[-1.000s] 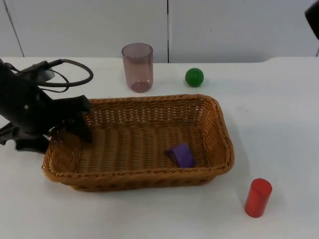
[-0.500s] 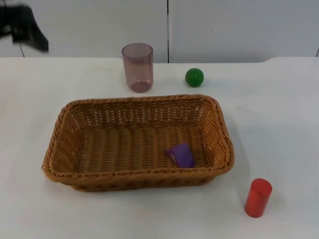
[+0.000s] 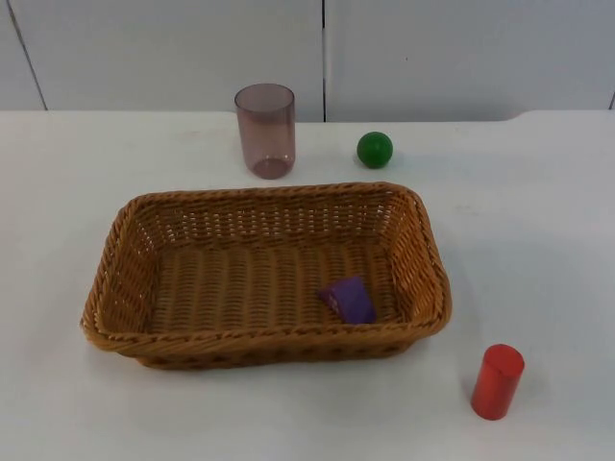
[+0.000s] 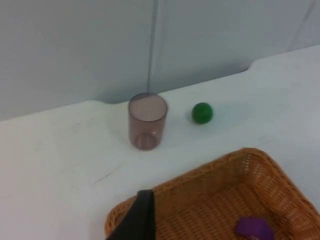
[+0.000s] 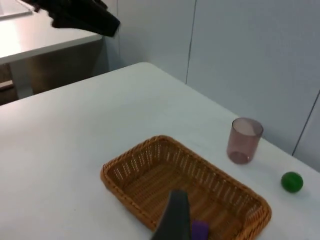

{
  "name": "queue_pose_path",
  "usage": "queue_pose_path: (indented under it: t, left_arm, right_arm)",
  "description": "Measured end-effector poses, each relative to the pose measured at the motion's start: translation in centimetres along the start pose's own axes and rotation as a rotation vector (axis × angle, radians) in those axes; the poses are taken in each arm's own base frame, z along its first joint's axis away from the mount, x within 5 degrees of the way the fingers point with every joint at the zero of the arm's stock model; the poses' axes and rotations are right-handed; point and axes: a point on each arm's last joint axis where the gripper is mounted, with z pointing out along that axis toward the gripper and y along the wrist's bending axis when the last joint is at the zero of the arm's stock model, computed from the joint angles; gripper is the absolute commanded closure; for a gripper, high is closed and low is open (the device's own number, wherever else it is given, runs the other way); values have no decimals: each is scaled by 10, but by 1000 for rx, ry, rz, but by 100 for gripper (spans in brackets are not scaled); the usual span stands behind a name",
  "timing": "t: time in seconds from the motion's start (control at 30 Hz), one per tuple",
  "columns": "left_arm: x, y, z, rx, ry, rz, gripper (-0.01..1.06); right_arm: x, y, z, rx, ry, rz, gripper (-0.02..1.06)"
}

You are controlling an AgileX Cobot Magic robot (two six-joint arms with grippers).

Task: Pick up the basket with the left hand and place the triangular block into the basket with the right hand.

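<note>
The wicker basket (image 3: 269, 336) rests on the white table, with nothing holding it. A purple triangular block (image 3: 349, 299) lies inside it, near the front right corner. In the left wrist view my left gripper (image 4: 141, 220) hangs high above the basket's rim (image 4: 200, 175), and the block (image 4: 254, 228) lies inside. My right gripper (image 5: 172, 220) is raised well above the basket (image 5: 130, 155), well away from the block (image 5: 200, 230). In the right wrist view the left arm (image 5: 80, 15) is a dark shape far beyond the basket.
A translucent purple cup (image 3: 265, 129) and a green ball (image 3: 375, 149) stand behind the basket near the grey wall. A red cylinder (image 3: 497, 381) stands at the front right. White table surrounds the basket on all sides.
The left arm let go of the basket's left rim, rose toward the upper left and left the top view. Basket and block have not moved.
</note>
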Motion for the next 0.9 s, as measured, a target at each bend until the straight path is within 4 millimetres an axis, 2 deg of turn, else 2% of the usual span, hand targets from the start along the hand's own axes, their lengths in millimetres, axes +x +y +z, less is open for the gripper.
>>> queue_pose_path:
  t: [0.07, 0.17, 0.2, 0.33, 0.37, 0.53, 0.57, 0.67, 0.9]
  left_arm:
    - [2, -2, -3, 4, -4, 4, 0]
    - [27, -12, -28, 11, -42, 20, 0]
    - [27, -12, -28, 11, -42, 20, 0]
    - [59, -20, -53, 10, -91, 38, 0]
    - [59, -20, -53, 10, -91, 38, 0]
    - [96, -27, -82, -19, -150, 41, 0]
    - [96, -27, -82, -19, -150, 41, 0]
    - [116, -27, -101, -87, -170, 34, 0]
    - [141, -25, -128, -200, -164, 21, 0]
  right_arm:
    - [3, 0, -2, 0, -1, 4, 35]
    - [22, 2, -13, 2, -16, 16, 35]
    - [22, 2, -13, 2, -16, 16, 35]
    - [41, 4, -27, 2, -8, 20, 35]
    - [41, 4, -27, 2, -8, 20, 35]
    - [65, 6, -41, -2, 50, 44, 35]
    - [65, 6, -41, -2, 50, 44, 35]
    - [73, 7, -51, -3, 68, 47, 35]
    - [85, 8, -72, 1, 37, 48, 35]
